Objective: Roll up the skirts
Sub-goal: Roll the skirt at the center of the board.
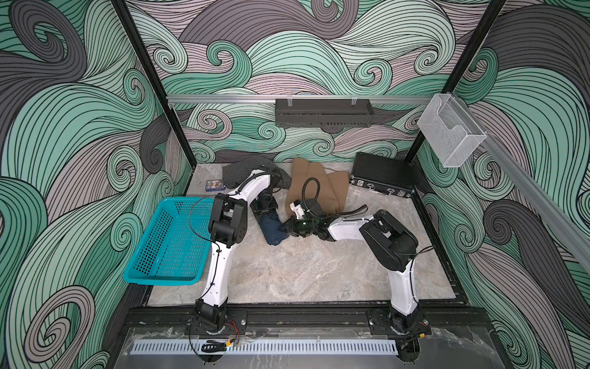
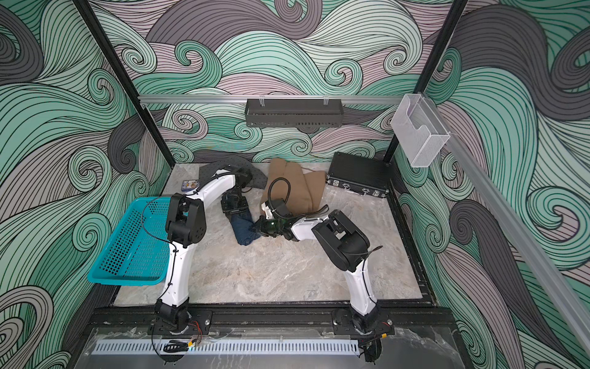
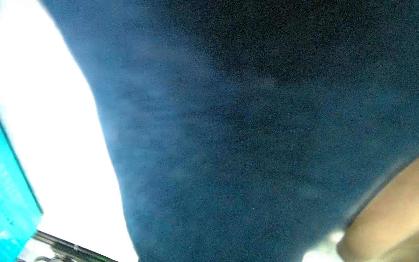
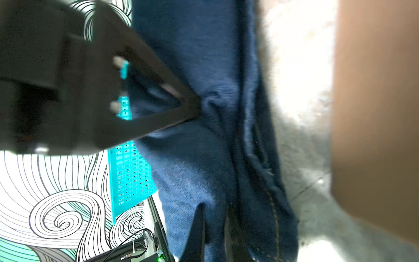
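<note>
The dark blue denim skirt (image 1: 271,233) lies bunched in a short roll in the middle of the table and fills the left wrist view (image 3: 226,136). My left gripper (image 1: 266,212) presses down on its far end; its fingers are hidden by cloth and arm. My right gripper (image 1: 285,228) comes in from the right, shut on a fold of the denim (image 4: 204,170) between its fingers (image 4: 197,233). The tan-brown skirt (image 1: 319,188) lies spread behind. The grey dotted skirt (image 1: 239,171) lies at the back left, partly under the left arm.
A teal perforated basket (image 1: 172,242) sits at the left edge, beside the left arm. A black hard case (image 1: 381,175) stands at the back right. A small printed box (image 1: 214,184) lies at the back left. A black shelf (image 1: 322,111) hangs on the back wall.
</note>
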Robot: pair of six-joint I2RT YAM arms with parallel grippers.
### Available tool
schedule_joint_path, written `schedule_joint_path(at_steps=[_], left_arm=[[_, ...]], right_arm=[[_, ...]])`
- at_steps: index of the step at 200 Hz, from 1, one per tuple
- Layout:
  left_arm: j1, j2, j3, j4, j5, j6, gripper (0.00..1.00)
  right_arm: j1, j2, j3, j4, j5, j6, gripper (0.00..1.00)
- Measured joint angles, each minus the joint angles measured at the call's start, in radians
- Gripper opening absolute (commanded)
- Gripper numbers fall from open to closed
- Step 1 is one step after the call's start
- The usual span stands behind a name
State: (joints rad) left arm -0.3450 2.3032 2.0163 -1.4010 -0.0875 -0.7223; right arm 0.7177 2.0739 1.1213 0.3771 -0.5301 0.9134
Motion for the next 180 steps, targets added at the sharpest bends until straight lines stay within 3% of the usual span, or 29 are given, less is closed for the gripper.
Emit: schedule_joint_path(at_steps=[15, 64, 120, 160, 180], left_arm=[[0.007, 0.0, 0.016, -0.004, 0.007, 0.018, 0.74], [0.049, -0.103, -0.039, 0.06, 0.065, 0.075, 0.86], [0.092, -0.52, -0.539, 0.379, 0.233, 0.126, 0.88], [0.116, -0.542, -0.772, 0.649, 0.366, 0.127, 0.86], [0.127, -0.521, -0.806, 0.734, 0.389, 0.127, 0.82]], right_arm=[[-0.009, 0.012, 0.002, 0.003, -0.006, -0.003, 0.0], [-0.017, 0.026, 0.019, -0.006, -0.014, -0.023, 0.0], [-0.021, 0.043, 0.058, -0.037, -0.015, -0.045, 0.0], [-0.023, 0.057, 0.08, -0.05, -0.021, -0.057, 0.0], [-0.025, 0.069, 0.098, -0.056, -0.026, -0.066, 0.0]])
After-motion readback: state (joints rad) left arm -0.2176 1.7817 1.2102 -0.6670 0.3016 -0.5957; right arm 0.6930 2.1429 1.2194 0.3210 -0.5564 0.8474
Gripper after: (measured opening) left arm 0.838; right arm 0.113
